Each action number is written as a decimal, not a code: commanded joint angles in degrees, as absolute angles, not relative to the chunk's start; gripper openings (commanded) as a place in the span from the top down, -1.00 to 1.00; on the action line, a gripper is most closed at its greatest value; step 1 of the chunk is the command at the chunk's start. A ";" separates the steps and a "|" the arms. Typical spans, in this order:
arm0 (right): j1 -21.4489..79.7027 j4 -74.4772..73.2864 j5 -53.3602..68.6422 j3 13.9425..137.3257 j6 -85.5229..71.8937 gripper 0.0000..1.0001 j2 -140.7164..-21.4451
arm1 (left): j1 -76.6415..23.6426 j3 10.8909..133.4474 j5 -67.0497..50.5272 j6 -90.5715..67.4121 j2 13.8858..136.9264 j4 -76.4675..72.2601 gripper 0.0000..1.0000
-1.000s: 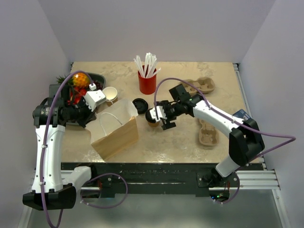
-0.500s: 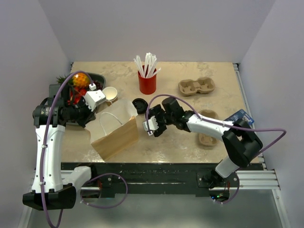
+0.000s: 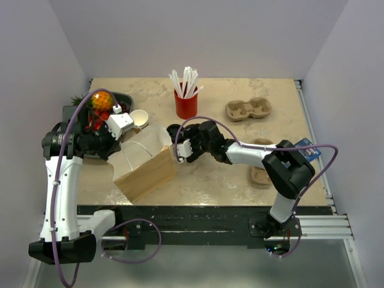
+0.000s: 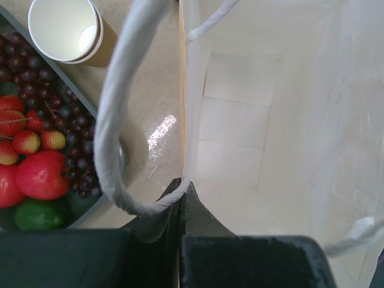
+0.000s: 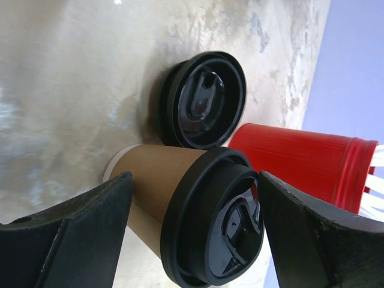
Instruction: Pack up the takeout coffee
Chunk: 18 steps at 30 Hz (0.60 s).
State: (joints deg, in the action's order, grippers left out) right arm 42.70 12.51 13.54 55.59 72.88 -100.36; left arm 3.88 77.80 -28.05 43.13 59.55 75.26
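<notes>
— From above, what has changed in the last second?
— My right gripper (image 3: 180,150) has swung off the bare tabletop (image 3: 210,180) toward 9 o'clock. It now sits against the right edge of the paper bag (image 3: 147,171). My forearm folded in with it, so the far cup carrier (image 3: 248,108) at 2 o'clock shows whole. My left gripper (image 3: 124,139) has stayed at the bag's far-left rim. The loose black lid (image 3: 174,129) lies just at 11 o'clock of my right gripper. The red straw cup (image 3: 186,105) stands farther off at 12 o'clock. What I carry is hidden under my wrist here.
— And your left wrist camera?
— My fingers (image 4: 150,222) are pressed fully together on the bag's rim, with the white rope handle (image 4: 111,120) looping up beside them. The bag's mouth gapes toward 3 o'clock. A lidless cup (image 4: 65,30) stands outside at 11 o'clock.
— The right wrist?
— The takeout coffee (image 5: 159,180) sits between my two fingers (image 5: 72,228). The jaws are spread wide, one pad against each side, so I have it gripped. In this rolled view its long axis runs from the base at 10 o'clock to the black lid at 4 o'clock. That is close to the red cup's own line, so it is near upright, lid up, tipped slightly. I cannot tell whether its base touches the table. The loose lid lies just behind it.
</notes>
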 commanded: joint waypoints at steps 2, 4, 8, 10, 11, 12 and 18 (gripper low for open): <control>41.31 15.64 9.49 59.05 74.27 -0.70 -104.32 | 4.13 78.57 -28.04 43.77 60.64 74.97 1.00; 40.52 15.73 9.23 60.11 74.53 -0.69 -105.90 | 4.13 78.57 -28.04 43.77 60.82 74.88 1.00; 38.59 16.52 9.31 63.27 74.97 -0.69 -108.19 | 4.13 78.49 -28.04 43.86 61.08 74.79 1.00; 37.71 16.17 9.84 64.33 75.23 -0.69 -109.33 | 4.04 78.49 -28.04 43.86 61.17 74.71 1.00; 37.36 15.65 10.02 65.47 75.23 -0.69 -109.60 | 4.04 78.49 -28.04 43.86 61.17 74.79 1.00; 37.09 15.38 10.45 66.00 75.32 -0.69 -110.03 | 4.13 78.49 -28.04 43.86 61.26 74.79 1.00; 36.39 15.65 12.39 66.45 74.27 -0.73 -110.04 | 4.13 78.84 -28.92 43.95 61.79 74.44 1.00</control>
